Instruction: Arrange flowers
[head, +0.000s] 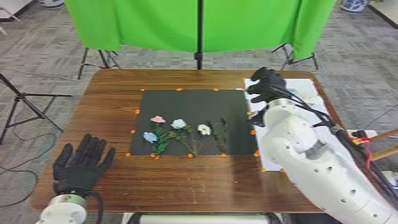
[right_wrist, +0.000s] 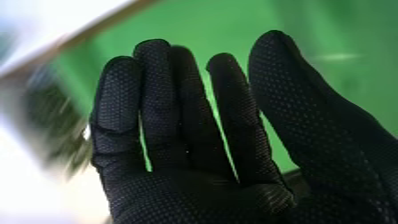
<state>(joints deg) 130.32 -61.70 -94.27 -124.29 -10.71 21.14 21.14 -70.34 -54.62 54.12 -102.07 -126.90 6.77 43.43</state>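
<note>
Head view: the right hand (head: 266, 84), fingers straight, well apart, beside the dark surface (head: 191, 106) at its far right corner, should pinch stems (head: 223, 142), not petals (head: 179, 123).

Brown wooden table (head: 187, 187), on it a black mat (head: 191, 106) beside a white sheet (head: 270, 160).

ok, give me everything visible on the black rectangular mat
The black rectangular mat lies flat on the brown wooden table. It looks matte, thin and plain; whether it's cloth or paper, I can't tell. Small orange pieces dot its border. Flowers with pink, blue and whitish heads and green stems lie across its near half. A white sheet runs along its right side.
</note>
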